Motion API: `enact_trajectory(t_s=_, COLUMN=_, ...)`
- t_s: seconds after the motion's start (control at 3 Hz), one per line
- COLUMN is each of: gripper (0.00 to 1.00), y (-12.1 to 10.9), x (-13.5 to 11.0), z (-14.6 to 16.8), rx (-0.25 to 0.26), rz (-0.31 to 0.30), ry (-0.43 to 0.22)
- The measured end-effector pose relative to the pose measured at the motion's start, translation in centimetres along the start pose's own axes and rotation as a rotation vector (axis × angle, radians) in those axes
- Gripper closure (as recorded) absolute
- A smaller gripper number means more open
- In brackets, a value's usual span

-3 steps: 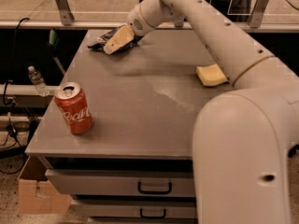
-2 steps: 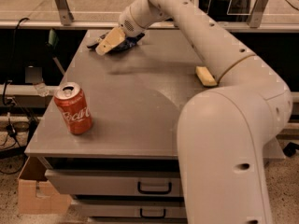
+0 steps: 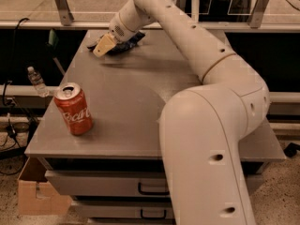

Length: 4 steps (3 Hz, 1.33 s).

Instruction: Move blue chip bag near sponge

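Observation:
The blue chip bag (image 3: 130,40) lies crumpled at the far left part of the grey table (image 3: 122,107), dark and shiny. My gripper (image 3: 104,45) reaches down at the bag's left end, touching or just above it, and hides part of it. The sponge is hidden behind my arm, which sweeps across the right half of the table.
A red soda can (image 3: 73,109) stands upright near the table's front left corner. A small plastic bottle (image 3: 36,81) stands off the table to the left. Drawers (image 3: 152,189) sit under the tabletop, and a cardboard box (image 3: 35,197) is on the floor at the lower left.
The gripper has stayed at the chip bag at the table's far left. The arm has swung further across the view and now covers the sponge, which showed at the right before.

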<state>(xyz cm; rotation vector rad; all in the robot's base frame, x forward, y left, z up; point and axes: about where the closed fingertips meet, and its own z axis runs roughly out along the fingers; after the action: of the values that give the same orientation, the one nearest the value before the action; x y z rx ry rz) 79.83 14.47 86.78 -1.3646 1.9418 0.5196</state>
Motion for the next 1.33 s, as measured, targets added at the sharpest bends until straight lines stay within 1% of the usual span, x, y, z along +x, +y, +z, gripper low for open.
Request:
enact_trajectory(t_s=0.33, gripper=0.62, y=-0.8, x=0.5, z=0.3, rx=0.017, rz=0.001, ry=0.019)
enact_trajectory(t_s=0.67, gripper=0.86, y=-3.1, x=1.1, z=-1.6, rx=0.081, rz=-0.017, ry=0.025)
enact_trajectory(t_s=1.0, gripper=1.00, y=-5.1, x=1.8, z=-4.6, rx=0.147, rz=-0.045, ry=0.027)
enact_trajectory(t_s=1.33, gripper=1.00, y=-6.4, x=3.8, z=-8.0, rx=0.199, rz=-0.059, ry=0.053)
